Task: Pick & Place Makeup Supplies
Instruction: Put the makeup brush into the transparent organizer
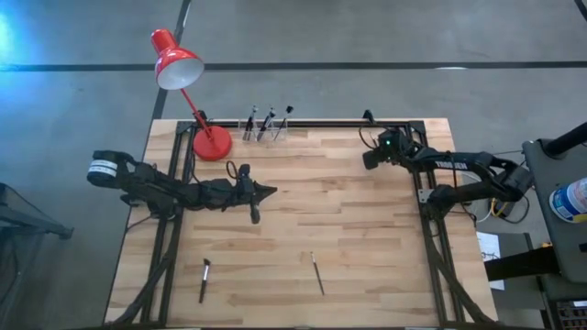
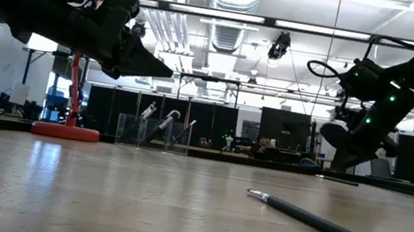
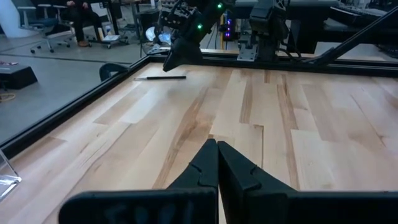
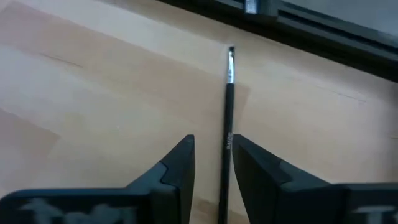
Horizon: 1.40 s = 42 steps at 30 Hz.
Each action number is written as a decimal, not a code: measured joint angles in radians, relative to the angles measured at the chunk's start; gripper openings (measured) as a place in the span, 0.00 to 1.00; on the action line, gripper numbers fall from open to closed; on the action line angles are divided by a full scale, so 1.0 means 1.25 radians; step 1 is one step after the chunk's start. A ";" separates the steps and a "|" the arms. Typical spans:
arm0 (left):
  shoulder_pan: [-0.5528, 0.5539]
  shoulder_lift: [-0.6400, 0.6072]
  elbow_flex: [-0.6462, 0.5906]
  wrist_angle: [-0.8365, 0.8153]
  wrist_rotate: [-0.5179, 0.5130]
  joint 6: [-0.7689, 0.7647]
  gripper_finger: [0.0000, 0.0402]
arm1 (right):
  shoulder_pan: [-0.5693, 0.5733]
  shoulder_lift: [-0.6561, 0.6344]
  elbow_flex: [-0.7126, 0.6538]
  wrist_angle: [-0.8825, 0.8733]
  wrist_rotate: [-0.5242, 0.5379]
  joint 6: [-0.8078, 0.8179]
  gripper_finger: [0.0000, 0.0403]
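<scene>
A thin dark makeup brush [image 4: 227, 106] lies flat on the wood near the table's far right. My right gripper [image 4: 212, 142] hovers above it, open, with the handle showing in the gap between the fingers; in the low view this gripper [image 2: 338, 143] hangs clear of that brush [image 2: 338, 180]. My left gripper [image 1: 268, 191] is shut on nothing and held above the table's middle left. Two more brushes lie flat near the near edge: one [image 1: 204, 280] to the left, one [image 1: 316, 273] near the middle. Several brushes stand tilted in a clear holder [image 1: 266, 124].
A red desk lamp [image 1: 188, 87] stands with its round base [image 1: 213, 143] on the far left corner, beside the clear holder [image 2: 156, 131]. A black frame rail [image 1: 303, 123] runs along the far edge. Bare wood lies between the two arms.
</scene>
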 joint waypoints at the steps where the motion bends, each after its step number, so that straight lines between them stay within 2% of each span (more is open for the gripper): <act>1: 0.000 0.000 0.000 0.000 0.000 -0.002 0.00 | 0.000 0.002 0.002 0.000 0.001 0.005 0.26; 6: 0.000 0.000 0.000 0.000 0.000 -0.005 0.00 | -0.001 0.015 0.013 -0.007 0.006 0.025 0.26; 13: 0.000 0.000 0.000 0.000 0.000 -0.009 0.00 | 0.011 0.077 0.044 -0.013 0.074 0.059 0.24; 21: 0.000 0.000 -0.001 0.000 0.000 -0.011 0.00 | 0.021 0.149 0.111 -0.107 0.112 0.097 0.23; 31: 0.000 0.000 -0.001 -0.005 0.000 -0.013 0.00 | 0.020 0.173 0.149 -0.178 0.055 0.106 0.17; 40: 0.000 0.000 -0.001 -0.005 0.000 -0.015 0.00 | 0.019 0.224 0.212 -0.268 0.031 0.110 0.23; 42: 0.000 0.000 -0.001 -0.005 0.000 -0.015 0.00 | 0.018 0.232 0.228 -0.286 0.005 0.080 0.24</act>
